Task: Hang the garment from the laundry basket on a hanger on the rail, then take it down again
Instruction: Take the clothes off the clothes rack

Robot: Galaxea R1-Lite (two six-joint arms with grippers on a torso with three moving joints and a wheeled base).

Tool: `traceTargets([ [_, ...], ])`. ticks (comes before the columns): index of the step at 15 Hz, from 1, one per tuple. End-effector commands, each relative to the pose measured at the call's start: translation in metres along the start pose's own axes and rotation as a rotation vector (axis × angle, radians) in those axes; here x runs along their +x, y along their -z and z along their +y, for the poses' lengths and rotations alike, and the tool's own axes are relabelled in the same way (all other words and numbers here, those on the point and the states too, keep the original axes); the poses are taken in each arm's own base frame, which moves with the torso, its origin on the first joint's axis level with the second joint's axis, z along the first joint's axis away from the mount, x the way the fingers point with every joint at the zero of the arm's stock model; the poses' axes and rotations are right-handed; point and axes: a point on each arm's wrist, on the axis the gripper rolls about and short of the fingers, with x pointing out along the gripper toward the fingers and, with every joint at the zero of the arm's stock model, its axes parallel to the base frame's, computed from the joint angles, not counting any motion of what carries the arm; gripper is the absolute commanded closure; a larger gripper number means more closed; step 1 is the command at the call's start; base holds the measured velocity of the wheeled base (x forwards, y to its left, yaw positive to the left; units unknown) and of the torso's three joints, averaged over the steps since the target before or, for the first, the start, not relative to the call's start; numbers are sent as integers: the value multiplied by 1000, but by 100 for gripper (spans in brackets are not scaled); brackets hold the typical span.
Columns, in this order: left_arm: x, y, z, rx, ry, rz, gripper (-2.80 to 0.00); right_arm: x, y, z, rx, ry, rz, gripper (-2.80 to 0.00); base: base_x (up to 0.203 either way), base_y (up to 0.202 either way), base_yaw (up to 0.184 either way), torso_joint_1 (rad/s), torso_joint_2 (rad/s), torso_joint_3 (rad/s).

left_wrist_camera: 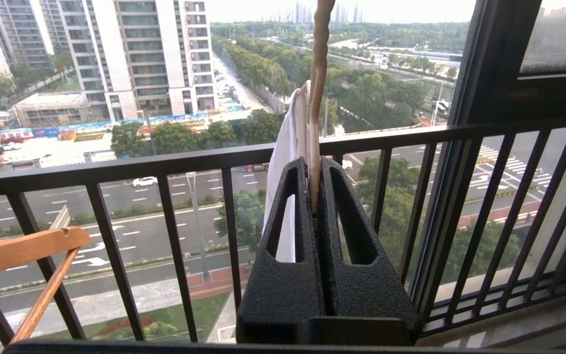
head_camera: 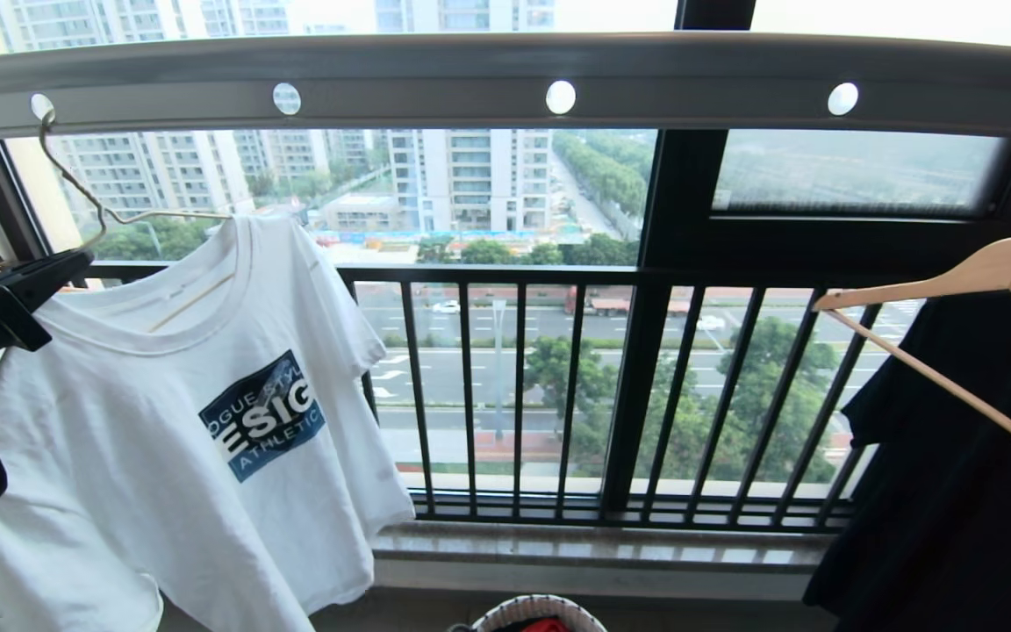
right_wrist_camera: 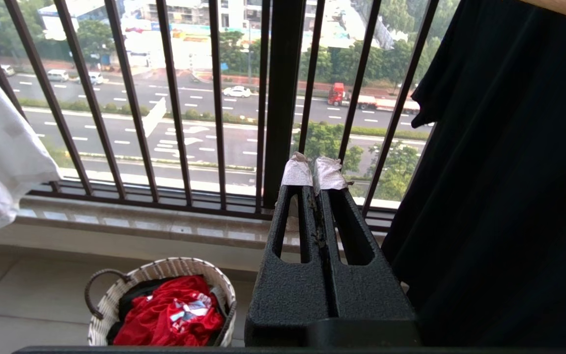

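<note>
Shirt first: you can see the white tee with its blue chest print draped on the thin wire hanger, whose hook sits in the leftmost hole of the rail running across the top of the head view. Your left gripper is at the far left, up by the shirt's near shoulder, clenched on the hanger; in the left wrist view the jaws are pressed together with the pale wire standing up from between them and a fold of white cloth just beside it. Your right gripper is clenched on nothing, its tape-wrapped tips touching, pointed toward the black window railing with the street beyond. Below it, on the floor by the sill, stands the basket, with a red cloth lying inside. On the right of the scene you have a black garment hanging on a wooden hanger, well apart from the shirt. Another wooden hanger's end shows left of the left gripper.
</note>
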Motion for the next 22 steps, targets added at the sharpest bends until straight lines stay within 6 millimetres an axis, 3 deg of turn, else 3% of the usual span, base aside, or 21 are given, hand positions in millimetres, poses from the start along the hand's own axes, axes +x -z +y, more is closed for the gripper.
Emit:
traceTargets([
  [1,-4,1,9,17,-22,-8,0,0,0,0,-1,-1,1,0,0,0,0,0,0,0],
  [22,-24,-8,24,115,-13,-37,0,0,0,0,-1,-1,2,0,0,0,0,0,0,0],
])
